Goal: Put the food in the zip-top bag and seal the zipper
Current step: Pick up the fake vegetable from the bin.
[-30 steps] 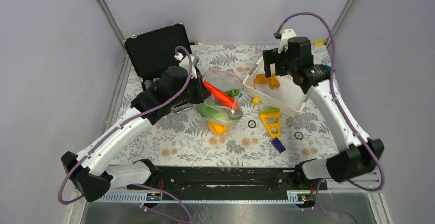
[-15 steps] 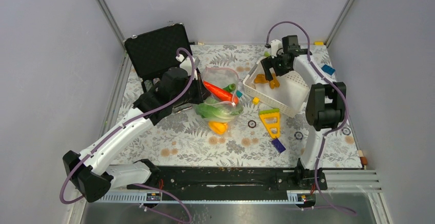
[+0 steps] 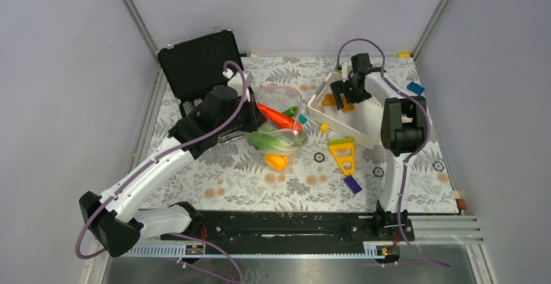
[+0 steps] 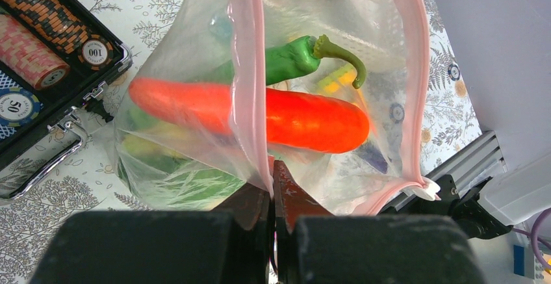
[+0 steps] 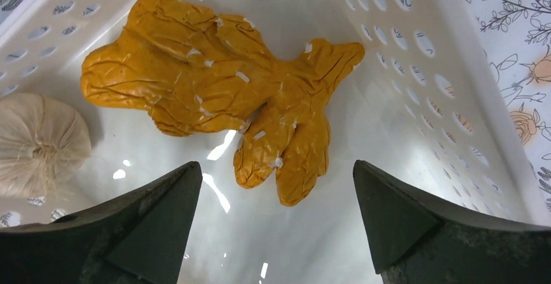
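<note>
Grip on the zipper (image 4: 249,69) is holding: left pincer (image 4: 271,190) is clenching it, zip-top bag (image 4: 169,160) gaping, red chili (image 4: 292,118) inside. Farther off, right pincer (image 5: 273,167), released, is dropping into the basket (image 5: 416,43) over the orange lumpy piece (image 5: 208,82), readying its pickup.

The right gripper (image 5: 276,183) is hovering with its dark fingers (image 5: 149,225) spread wide, the lower lobe of the orange lumpy piece (image 5: 214,89) showing between the tips. The piece is lying flat on the floor of the white lattice basket (image 5: 416,56). A pale, wrinkled round item (image 5: 39,138) is sitting just beside it at the left. The floral surface (image 5: 513,50) is showing beyond the basket wall.
</note>
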Robot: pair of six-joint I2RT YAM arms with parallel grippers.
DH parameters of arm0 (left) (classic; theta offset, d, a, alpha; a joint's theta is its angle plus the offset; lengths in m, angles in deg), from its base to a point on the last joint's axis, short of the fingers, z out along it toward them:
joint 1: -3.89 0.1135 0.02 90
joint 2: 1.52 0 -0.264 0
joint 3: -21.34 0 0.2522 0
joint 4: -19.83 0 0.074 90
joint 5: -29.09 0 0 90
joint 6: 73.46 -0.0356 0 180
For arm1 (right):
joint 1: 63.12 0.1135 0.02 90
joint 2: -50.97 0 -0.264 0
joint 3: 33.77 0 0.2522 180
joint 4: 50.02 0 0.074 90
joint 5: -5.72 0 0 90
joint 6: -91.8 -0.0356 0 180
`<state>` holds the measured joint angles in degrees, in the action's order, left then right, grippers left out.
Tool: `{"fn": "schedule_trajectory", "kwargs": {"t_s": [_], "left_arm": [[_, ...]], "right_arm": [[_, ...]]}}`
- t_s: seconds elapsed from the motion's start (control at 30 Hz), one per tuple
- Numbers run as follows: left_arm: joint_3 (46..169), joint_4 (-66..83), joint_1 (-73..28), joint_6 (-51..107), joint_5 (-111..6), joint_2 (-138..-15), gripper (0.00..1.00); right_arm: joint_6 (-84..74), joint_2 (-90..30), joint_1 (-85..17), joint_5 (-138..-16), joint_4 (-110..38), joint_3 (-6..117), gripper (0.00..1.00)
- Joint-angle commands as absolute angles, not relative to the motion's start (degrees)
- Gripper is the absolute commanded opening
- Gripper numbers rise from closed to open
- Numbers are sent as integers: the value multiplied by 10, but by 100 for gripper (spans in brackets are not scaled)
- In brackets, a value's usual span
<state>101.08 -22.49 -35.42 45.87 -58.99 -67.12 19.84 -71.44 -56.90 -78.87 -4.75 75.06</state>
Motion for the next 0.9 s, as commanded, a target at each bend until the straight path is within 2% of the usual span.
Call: {"fn": "schedule_trajectory", "kwargs": {"t_s": [0.0, 0.23, 0.33, 0.5, 0.6, 0.87], "left_arm": [[1008, -193, -351, 448, -584, -653, 0], [1014, -193, -350, 441, -604, -660, 0], [1018, -194, -349, 440, -603, -663, 0], [1022, -193, -348, 439, -602, -667, 0], [1023, -193, -347, 438, -604, -668, 0], [1022, -195, -347, 445, -605, -667, 0]], "right_arm": [[178, -727, -563, -806, -44, 783, 94], [197, -748, -546, -859, -56, 775, 92], [205, -757, -538, -869, -51, 780, 82], [213, -760, -536, -854, -44, 783, 77], [223, -767, -536, -831, -26, 796, 65], [226, -783, -535, -825, -3, 819, 48]]}}
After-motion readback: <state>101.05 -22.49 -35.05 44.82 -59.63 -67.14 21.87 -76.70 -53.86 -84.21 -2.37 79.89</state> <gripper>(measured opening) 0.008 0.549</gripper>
